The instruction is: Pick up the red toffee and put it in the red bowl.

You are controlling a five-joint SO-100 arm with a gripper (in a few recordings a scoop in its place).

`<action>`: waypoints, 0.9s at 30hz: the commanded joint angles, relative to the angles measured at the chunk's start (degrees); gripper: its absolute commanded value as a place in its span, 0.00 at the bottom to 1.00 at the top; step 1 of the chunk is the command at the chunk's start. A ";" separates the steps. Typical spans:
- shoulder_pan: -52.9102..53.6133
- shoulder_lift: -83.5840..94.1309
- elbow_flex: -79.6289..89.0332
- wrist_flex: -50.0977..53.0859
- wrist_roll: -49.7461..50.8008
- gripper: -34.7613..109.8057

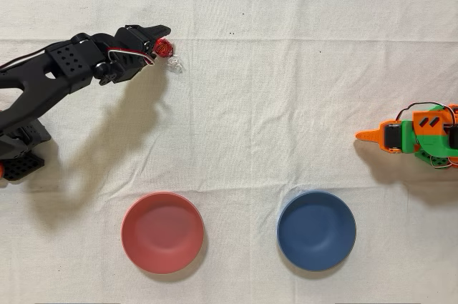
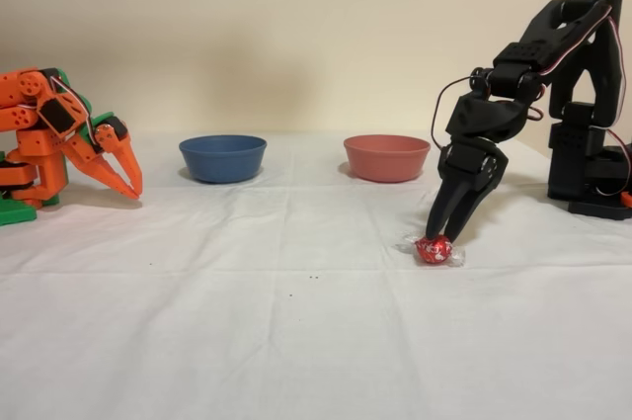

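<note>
Hand [image 2: 441,238] part open at red toffee [image 2: 433,250] on cloth; red bowl [image 1: 162,232] empty.

The black arm's two-finger gripper [image 1: 160,39] sits at the small round red-foil toffee [image 1: 163,48], whose clear crinkly wrapper end trails just beyond the fingertips on the white cloth-covered surface [image 1: 286,104]. Well below the gripper lies the round salmon-red matte bowl [image 1: 162,232]; farther to its right, a same-sized dark blue bowl [image 1: 316,230].
</note>
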 commanded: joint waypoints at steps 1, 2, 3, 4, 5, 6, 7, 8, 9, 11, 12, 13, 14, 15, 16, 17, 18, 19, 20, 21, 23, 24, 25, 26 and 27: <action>-0.97 1.14 0.18 -1.05 -0.53 0.43; -1.05 0.97 0.26 -1.41 -0.53 0.43; -1.14 0.79 0.26 -1.58 -0.62 0.43; -1.23 0.44 0.26 -1.85 -0.62 0.43; -1.32 0.18 0.35 -2.20 -0.62 0.43; -1.41 -0.09 0.35 -2.46 -0.62 0.43; -1.58 -0.44 0.18 -2.72 -0.62 0.43; -1.67 -0.79 -0.09 -2.81 -0.62 0.43; -1.67 -1.23 -0.26 -2.99 -0.62 0.43; -1.67 -2.20 -0.70 -3.52 -0.70 0.43; -1.67 -2.64 -0.79 -3.87 -0.79 0.43; -1.67 -3.16 -0.97 -4.13 -0.79 0.43; -1.67 -3.52 -0.97 -4.31 -0.88 0.42; -1.67 -3.78 -1.05 -4.48 -0.97 0.42; -1.67 -4.04 -1.14 -4.57 -0.97 0.42; -1.58 -4.22 -1.23 -4.66 -0.97 0.42; -1.58 -4.39 -1.41 -4.75 -1.05 0.42; -1.58 -4.57 -1.49 -4.75 -1.05 0.42; -1.58 -4.75 -1.58 -4.83 -1.14 0.42; -1.58 -4.83 -1.58 -4.92 -1.23 0.42; -1.49 -5.10 -1.58 -5.10 -1.32 0.42; -1.49 -5.27 -1.58 -5.19 -1.32 0.42; -1.49 -5.36 -1.58 -5.27 -1.32 0.42; -1.49 -5.54 -1.58 -5.36 -1.32 0.42; -1.49 -5.62 -1.58 -5.45 -1.32 0.42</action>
